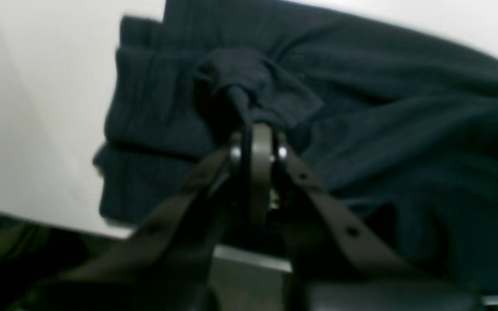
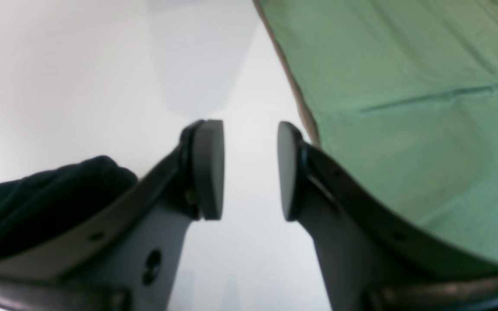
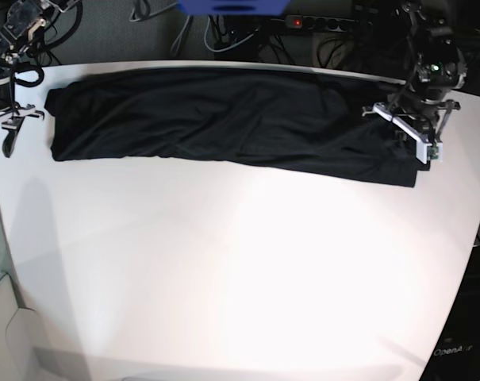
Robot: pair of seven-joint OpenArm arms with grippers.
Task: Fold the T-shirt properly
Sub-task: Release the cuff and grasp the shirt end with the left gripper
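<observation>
A: The dark charcoal long-sleeved knit T-shirt (image 3: 224, 127) lies as a long band across the far side of the white bench (image 3: 240, 278), its long axis running from one set of jaws to the other.

B: Left gripper (image 1: 255, 129) jaws are pressed together, pinching a bunched fold at its end. Right gripper (image 2: 250, 168) jaws are spread, nothing between them, shirt just beside.

Long dark charcoal knit T-shirt (image 3: 224, 123) is spanning the far strip of the white tabletop (image 3: 240, 270). Near side is lying open for passage.
</observation>
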